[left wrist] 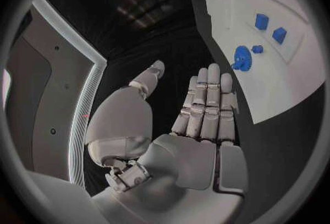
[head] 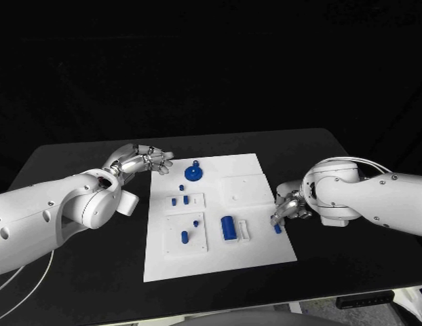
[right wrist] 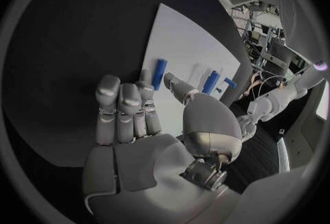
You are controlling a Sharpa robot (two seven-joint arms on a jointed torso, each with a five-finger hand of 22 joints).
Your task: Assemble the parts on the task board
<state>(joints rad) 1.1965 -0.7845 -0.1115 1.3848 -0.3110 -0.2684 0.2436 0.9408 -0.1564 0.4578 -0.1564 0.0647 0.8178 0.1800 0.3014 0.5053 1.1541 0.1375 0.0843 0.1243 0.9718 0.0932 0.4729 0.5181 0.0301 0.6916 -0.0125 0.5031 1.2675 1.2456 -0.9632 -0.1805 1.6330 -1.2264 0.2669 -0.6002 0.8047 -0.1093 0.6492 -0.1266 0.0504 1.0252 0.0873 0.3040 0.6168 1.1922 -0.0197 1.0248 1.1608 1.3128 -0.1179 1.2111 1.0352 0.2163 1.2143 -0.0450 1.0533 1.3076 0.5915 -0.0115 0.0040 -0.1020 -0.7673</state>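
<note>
The board (head: 221, 217) lies in the middle of the table (head: 368, 258), and everything else is placed from it. At its far left corner the left hand (head: 144, 161) hovers beside the edge with its fingers (left wrist: 206, 103) straight and side by side, thumb apart, holding nothing. Just inside that corner lies the gear (head: 193, 172), a round blue toothed piece; the left wrist view shows it near the board's edge with a small blue block (left wrist: 256, 48) next to it. Nearer the middle of the board's left half sit two small pegs (head: 179, 201) in a shallow square recess, and below them a slanted blue pin (head: 184, 236) lies in a larger recess with a small blue dot close by. A blue cylinder (head: 228, 227) lies lengthwise at the board's centre, toward the near side. At the board's right edge is the right hand (head: 290, 209), its fingertips (right wrist: 146, 77) toward a short blue piece (head: 277, 229) lying on the board near that edge; its fingers are loosely curled and apart from the thumb, and whether they actually touch the piece cannot be told.
</note>
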